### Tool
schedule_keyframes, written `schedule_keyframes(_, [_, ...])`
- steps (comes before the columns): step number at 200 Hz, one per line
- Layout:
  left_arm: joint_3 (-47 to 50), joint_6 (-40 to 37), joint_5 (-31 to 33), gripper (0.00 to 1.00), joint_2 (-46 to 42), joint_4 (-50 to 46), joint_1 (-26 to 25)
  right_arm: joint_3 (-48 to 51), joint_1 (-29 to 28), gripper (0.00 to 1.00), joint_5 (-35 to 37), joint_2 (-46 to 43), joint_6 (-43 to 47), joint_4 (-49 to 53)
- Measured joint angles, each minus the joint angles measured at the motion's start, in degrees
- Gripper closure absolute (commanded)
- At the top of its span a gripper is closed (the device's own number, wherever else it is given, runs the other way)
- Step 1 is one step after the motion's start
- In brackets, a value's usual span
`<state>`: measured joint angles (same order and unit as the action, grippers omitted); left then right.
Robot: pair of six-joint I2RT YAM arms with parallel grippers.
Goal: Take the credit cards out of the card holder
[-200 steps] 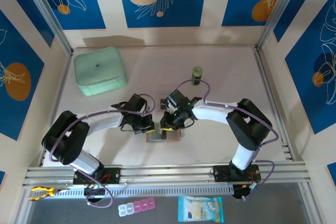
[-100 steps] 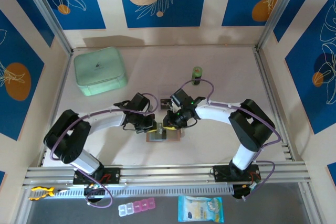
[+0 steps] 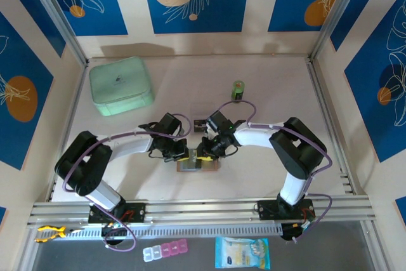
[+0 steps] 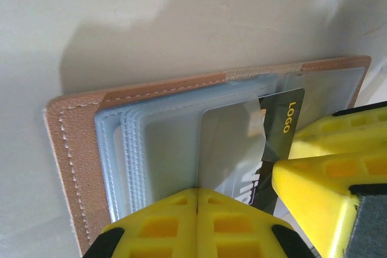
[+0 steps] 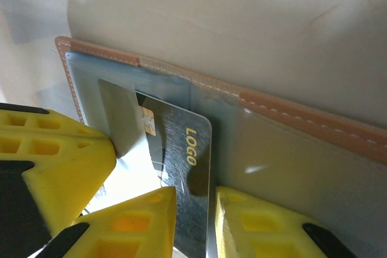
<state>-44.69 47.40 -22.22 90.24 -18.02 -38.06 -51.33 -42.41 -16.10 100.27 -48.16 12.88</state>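
Right claw [image 5: 195, 209]: jaws narrowly parted around near edge of dark "LOGO" credit card [image 5: 181, 149]. Card runs toward 11 o'clock, partly inside clear sleeve.

Left claw [image 4: 196, 209]: nearly closed, gripping clear sleeve layers, at 9 o'clock of right claw. Tips on sleeve stack, seemingly pinning it.

Card holder [image 4: 72, 149]: open flat on worktop [image 3: 254, 172], just ahead of arm bases. Mint-green case [image 3: 120, 85] well apart at 10 o'clock.

Step, judged: getting set to draw card out with holder pinned.

Next: close on card, then straight pull along sleeve toward 6 o'clock, firm pinch, left claw keeping hold of holder.
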Motion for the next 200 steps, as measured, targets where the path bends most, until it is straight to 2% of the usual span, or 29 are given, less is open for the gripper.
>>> schedule_keyframes(84, [0.0,-0.3,0.0,1.0,0.2,0.0,0.0,2.9,0.7,0.81,-3.7,0.0,-2.3,-5.9])
schedule_keyframes(120, [0.0,-0.7,0.0,1.0,0.2,-0.1,0.0,3.6,1.0,0.87,-4.4,-0.1,-3.0,-6.9])
schedule_keyframes(200, [0.0,-0.8,0.2,1.0,0.2,0.0,0.0,5.3,1.5,0.93,-5.1,-4.0,-3.1,-9.0])
